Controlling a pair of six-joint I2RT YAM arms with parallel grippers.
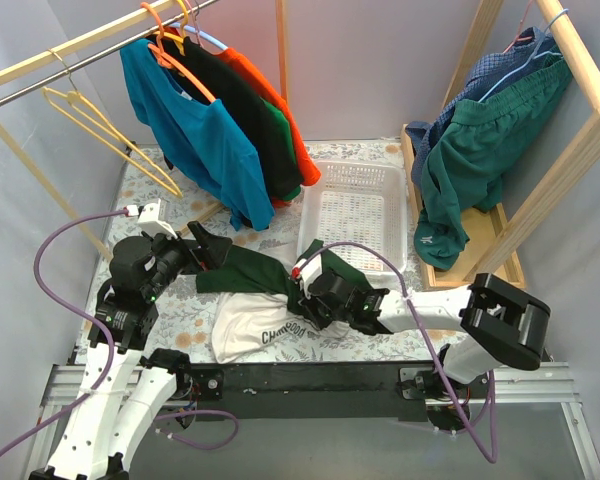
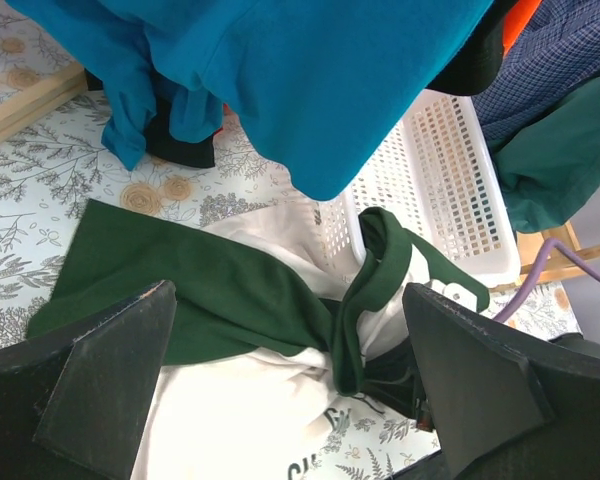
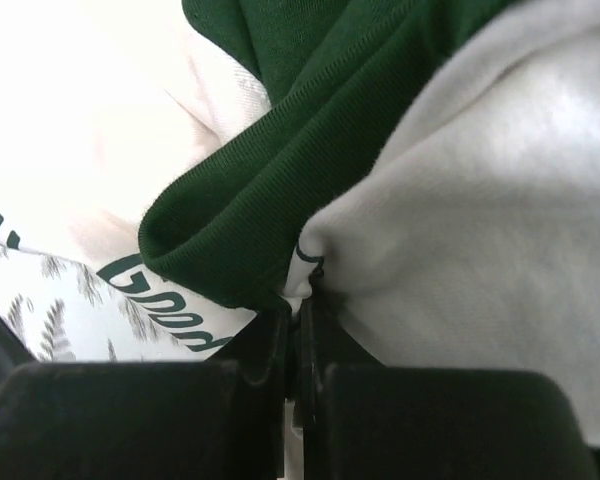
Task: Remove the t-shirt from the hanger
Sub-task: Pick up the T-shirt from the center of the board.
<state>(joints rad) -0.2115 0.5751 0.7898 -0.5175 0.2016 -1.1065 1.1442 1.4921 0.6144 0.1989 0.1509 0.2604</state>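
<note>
Floral-patterned worktop [image 1: 370, 155] carries the scene, with pale walls on all sides.

Left side: a wooden garment rack [image 1: 80, 45] stands over the far left of the worktop. Hanging from it, close together, are a blue t-shirt [image 1: 195, 130], a black one [image 1: 230, 95], a green one [image 1: 280, 130] and an orange one [image 1: 280, 100]. An empty yellow hanger [image 1: 100, 125] hangs apart from them, further left on the rail.

Right side: a second wooden rack [image 1: 580, 150] holds a dark green garment [image 1: 480, 150] and a blue checked one [image 1: 500, 75], both draped and bunched.

Centre: a white plastic basket [image 1: 355, 215] sits on the worktop between the two racks.

Task item: the white-and-green t-shirt [image 1: 260, 320] lies crumpled on the worktop near its front edge, just in front of the basket and between my two arms. It is on no hanger that I can see. Green lettering shows on the white cloth.

My right end effector [image 1: 300, 300] is clamped on the t-shirt at its right-hand side. The wrist view shows the fingers pressed together on a pinched fold where the white cloth meets a dark green band.

My left end effector [image 1: 208, 248] is held with its fingers spread wide, well above the shirt's dark green part, holding nothing. It does not touch the cloth.
</note>
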